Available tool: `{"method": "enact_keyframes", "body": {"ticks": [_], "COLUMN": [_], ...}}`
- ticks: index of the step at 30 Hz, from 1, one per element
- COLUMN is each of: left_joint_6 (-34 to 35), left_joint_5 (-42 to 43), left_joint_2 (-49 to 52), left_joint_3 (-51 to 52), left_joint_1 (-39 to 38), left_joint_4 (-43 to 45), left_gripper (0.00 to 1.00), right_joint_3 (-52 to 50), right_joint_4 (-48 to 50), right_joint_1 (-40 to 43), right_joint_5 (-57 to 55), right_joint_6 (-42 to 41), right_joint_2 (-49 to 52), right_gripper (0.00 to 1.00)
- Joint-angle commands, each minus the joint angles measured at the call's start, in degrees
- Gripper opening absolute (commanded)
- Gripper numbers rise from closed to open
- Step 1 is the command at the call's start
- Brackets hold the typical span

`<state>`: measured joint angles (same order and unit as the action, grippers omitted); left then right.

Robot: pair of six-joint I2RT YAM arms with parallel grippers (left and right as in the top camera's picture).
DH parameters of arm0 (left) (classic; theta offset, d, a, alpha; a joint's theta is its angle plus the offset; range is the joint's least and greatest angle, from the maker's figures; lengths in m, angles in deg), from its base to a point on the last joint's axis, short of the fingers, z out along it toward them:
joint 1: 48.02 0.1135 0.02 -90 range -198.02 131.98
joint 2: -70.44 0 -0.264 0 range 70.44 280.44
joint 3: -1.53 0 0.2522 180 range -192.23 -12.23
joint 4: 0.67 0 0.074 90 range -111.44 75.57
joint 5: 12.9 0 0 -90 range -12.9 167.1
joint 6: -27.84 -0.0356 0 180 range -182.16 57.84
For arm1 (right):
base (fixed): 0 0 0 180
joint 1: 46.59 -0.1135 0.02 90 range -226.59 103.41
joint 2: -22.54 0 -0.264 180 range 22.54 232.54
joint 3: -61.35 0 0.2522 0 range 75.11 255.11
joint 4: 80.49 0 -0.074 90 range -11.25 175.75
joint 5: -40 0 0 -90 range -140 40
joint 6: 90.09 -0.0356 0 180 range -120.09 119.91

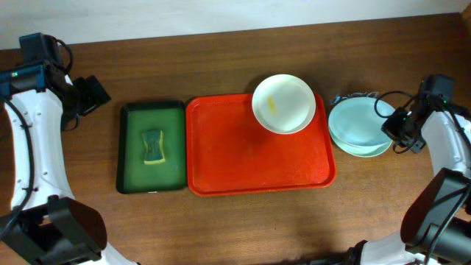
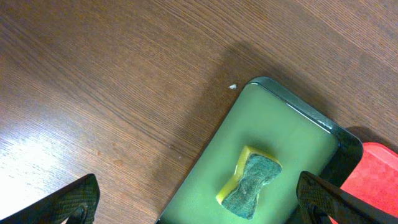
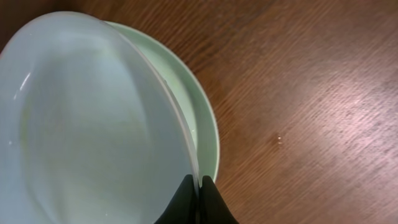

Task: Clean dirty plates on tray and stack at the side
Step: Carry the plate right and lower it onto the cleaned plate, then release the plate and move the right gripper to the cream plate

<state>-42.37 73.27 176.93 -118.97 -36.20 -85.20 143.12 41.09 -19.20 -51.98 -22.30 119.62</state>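
A cream-white plate (image 1: 283,103) with a yellowish smear sits on the far right corner of the red tray (image 1: 250,158). Two pale mint plates (image 1: 359,126) lie stacked on the table right of the tray. My right gripper (image 3: 198,190) is shut on the rim of the upper mint plate (image 3: 87,124), which sits tilted over the lower one (image 3: 202,118). My left gripper (image 2: 199,202) is open and empty, above the table just left of the far left corner of the dark green tray.
A dark green tray (image 1: 151,147) holding a yellow and green sponge (image 1: 153,147) stands left of the red tray; both show in the left wrist view (image 2: 292,143), sponge (image 2: 252,183). Bare wooden table lies around.
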Motion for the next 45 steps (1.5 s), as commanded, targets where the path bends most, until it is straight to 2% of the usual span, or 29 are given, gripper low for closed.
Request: {"method": "enact_keyframes", "body": {"ticks": [1, 6, 7, 9, 11, 13, 16, 18, 20, 22, 27, 32, 35, 39, 41, 45], "left_joint_6": [0.6, 0.6, 0.6, 0.6, 0.6, 0.6, 0.6, 0.6, 0.6, 0.6, 0.6, 0.6, 0.6, 0.6, 0.6, 0.6], "left_joint_5": [0.0, 0.0, 0.0, 0.0, 0.0, 0.0, 0.0, 0.0, 0.0, 0.0, 0.0, 0.0, 0.0, 0.0, 0.0, 0.0], "left_joint_2": [-0.3, -0.3, -0.3, -0.3, -0.3, -0.3, -0.3, -0.3, -0.3, -0.3, -0.3, -0.3, -0.3, -0.3, -0.3, -0.3], "left_joint_3": [-0.5, -0.5, -0.5, -0.5, -0.5, -0.5, -0.5, -0.5, -0.5, -0.5, -0.5, -0.5, -0.5, -0.5, -0.5, -0.5], "left_joint_1": [0.2, 0.2, 0.2, 0.2, 0.2, 0.2, 0.2, 0.2, 0.2, 0.2, 0.2, 0.2, 0.2, 0.2, 0.2, 0.2], "left_joint_4": [-0.1, -0.1, -0.1, -0.1, -0.1, 0.0, -0.1, -0.1, -0.1, -0.1, -0.1, -0.1, -0.1, 0.0, -0.1, -0.1], "left_gripper": [0.99, 0.99, 0.99, 0.99, 0.99, 0.99, 0.99, 0.99, 0.99, 0.99, 0.99, 0.99, 0.99, 0.99, 0.99, 0.99], "right_joint_3": [-0.3, -0.3, -0.3, -0.3, -0.3, -0.3, -0.3, -0.3, -0.3, -0.3, -0.3, -0.3, -0.3, -0.3, -0.3, -0.3], "right_joint_4": [0.5, 1.0, 1.0, 1.0, 1.0, 1.0, 0.9, 0.4, -0.3, -2.5, -0.3, 8.7, 12.0, 15.3, 18.4, 24.9], "right_joint_1": [0.0, 0.0, 0.0, 0.0, 0.0, -0.1, -0.1, -0.1, -0.2, -1.6, -10.3, -22.0, -25.7, -26.3, -26.3, -26.3], "right_joint_5": [-5.3, -4.1, -4.1, -4.1, -4.1, -3.3, -0.5, 1.6, 9.5, 13.6, 13.8, 11.7, 6.5, 5.8, 5.8, 5.8], "right_joint_6": [-1.0, -1.0, -1.0, -1.0, -1.0, -0.9, -0.9, 0.2, 6.9, 8.3, 8.3, 8.3, 8.3, 8.3, 8.3, 8.5], "right_joint_2": [0.2, 0.2, 0.2, 0.2, 0.2, 0.2, 0.2, 0.2, 0.2, 0.2, 0.2, 0.2, 0.2, 0.2, 0.2, 0.2], "right_gripper": [0.04, 0.05, 0.23, 0.35, 0.54, 0.67, 0.76, 0.79, 0.81, 0.84, 0.84, 0.84, 0.85, 0.85, 0.84, 0.72]}}
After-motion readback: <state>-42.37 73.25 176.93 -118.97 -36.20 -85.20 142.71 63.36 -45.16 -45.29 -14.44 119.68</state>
